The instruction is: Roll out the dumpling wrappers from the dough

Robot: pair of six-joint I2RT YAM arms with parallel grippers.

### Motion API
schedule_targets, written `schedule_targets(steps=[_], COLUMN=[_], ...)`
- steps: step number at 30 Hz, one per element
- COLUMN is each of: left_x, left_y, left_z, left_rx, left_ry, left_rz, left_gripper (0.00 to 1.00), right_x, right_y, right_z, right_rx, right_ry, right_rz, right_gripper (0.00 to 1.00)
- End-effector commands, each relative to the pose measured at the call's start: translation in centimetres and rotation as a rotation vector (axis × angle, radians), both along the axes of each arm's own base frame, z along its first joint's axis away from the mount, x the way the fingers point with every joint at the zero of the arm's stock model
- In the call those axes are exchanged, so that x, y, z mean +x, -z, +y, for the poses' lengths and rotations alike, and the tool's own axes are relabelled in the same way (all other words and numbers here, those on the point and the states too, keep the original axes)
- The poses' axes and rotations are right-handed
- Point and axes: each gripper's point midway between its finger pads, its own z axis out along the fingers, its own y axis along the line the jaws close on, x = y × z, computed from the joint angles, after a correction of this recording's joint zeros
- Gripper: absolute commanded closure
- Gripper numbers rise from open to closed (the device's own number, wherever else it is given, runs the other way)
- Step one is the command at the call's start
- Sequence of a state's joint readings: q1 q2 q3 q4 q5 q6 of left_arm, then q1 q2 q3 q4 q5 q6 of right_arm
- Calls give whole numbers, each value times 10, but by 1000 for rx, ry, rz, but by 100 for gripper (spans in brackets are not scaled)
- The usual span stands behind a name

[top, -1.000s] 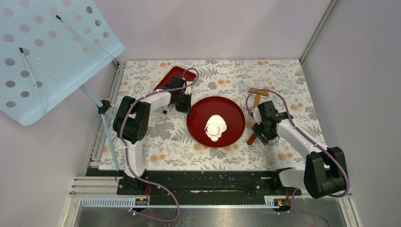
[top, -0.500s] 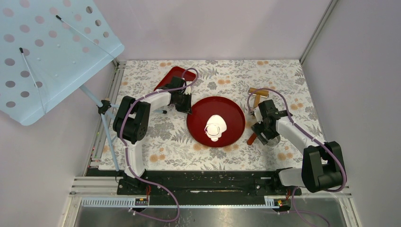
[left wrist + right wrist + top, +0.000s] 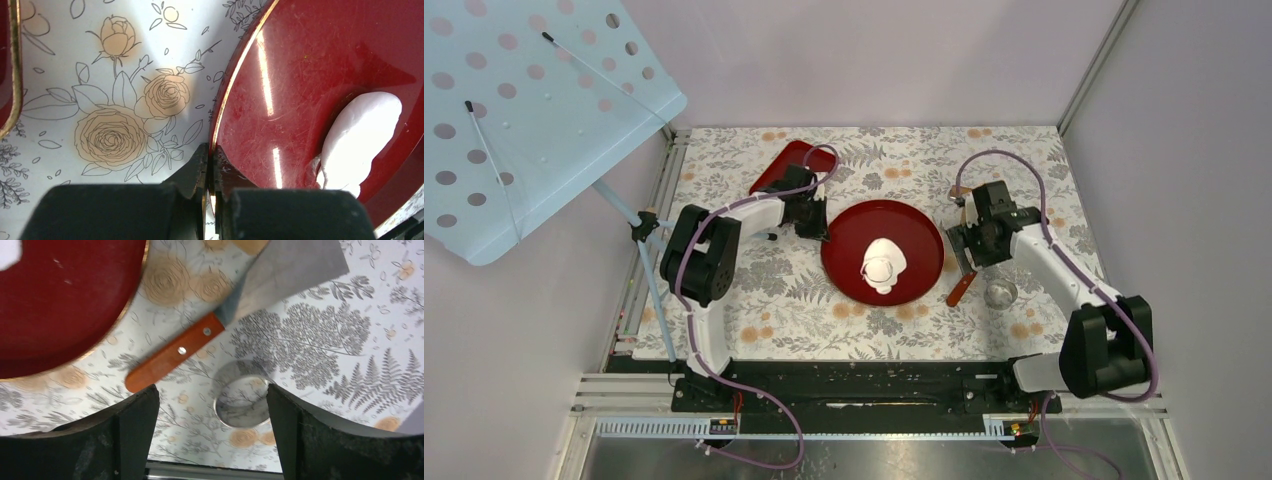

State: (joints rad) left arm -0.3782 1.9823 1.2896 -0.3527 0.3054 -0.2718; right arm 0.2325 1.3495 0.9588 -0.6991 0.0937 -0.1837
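The left gripper (image 3: 210, 167) is clamped together on the left rim of the round red plate (image 3: 849, 250). The white dough (image 3: 884, 265) lies at the plate's centre. The right gripper (image 3: 211, 390) hangs right of the plate, jaws apart and empty, above a wooden-handled scraper (image 3: 175, 352) and a metal ring (image 3: 243, 400).

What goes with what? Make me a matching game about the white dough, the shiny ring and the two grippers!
Things:
1. dough
2. metal ring
3. left gripper
4. right gripper

Where or how:
A. open, holding nothing
B. lying on the round red plate
C. pinching the plate's rim
D. on the tablecloth, beside the scraper

Pairs: 1-B, 2-D, 3-C, 4-A
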Motion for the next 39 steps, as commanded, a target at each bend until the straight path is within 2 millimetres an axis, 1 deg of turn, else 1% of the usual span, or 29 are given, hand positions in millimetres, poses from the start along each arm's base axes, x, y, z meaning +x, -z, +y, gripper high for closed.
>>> schedule_targets(steps=[1,4,7,8,11,12,13,15,16,17,18,20,23,24,26,31,33,36,37,39], left_x=[-11,-17,-23,-25,-25,-23,-21,-13,-8,0,7,23,47,51,56,52,50,47,44,38], left_y=[25,20,10,6,-7,-13,-20,-34,-40,-47,-53,-60,-66,-64,-48,-16,-8,2,5,9], left_z=[33,46,47,46,42,40,38,36,38,39,40,40,36,33,30,26,28,36,38,41], left_rx=[128,153,121,106,60,44,27,10,16,31,47,83,131,141,172,255,270,316,322,327], left_ry=[-195,-294,-332,-334,-336,-332,-329,-317,-309,-290,-270,-222,-148,-126,-88,-47,-53,-88,-97,-124], left_rz=[62,63,54,50,14,-8,-29,-88,-122,-165,-202,-259,-307,-302,-262,-163,-143,-118,-104,-84], left_gripper=[100,100,99,90,46,38,33,20,15,13,13,12,12,12,12,12,12,14,17,31], right_x=[12,15,15,15,13,13,12,11,11,9,7,5,5,4,2,0,-2,-3,-3,-3], right_y=[7,21,29,31,39,41,44,50,53,58,62,66,67,67,68,70,69,70,69,69], right_z=[20,19,19,19,19,20,22,24,24,25,25,27,27,27,27,29,30,30,30,31], right_rx=[104,88,84,84,84,89,96,101,100,97,95,96,95,91,91,92,88,85,83,79], right_ry=[102,133,156,179,206,212,215,225,230,234,245,248,261,263,269,279,278,282,284,286], right_rz=[52,93,116,116,127,138,151,177,190,208,228,260,262,266,275,299,309,319,323,330], right_gripper=[16,18,19,19,19,20,20,21,22,22,23,32,35,36,37,38,37,38,38,40])
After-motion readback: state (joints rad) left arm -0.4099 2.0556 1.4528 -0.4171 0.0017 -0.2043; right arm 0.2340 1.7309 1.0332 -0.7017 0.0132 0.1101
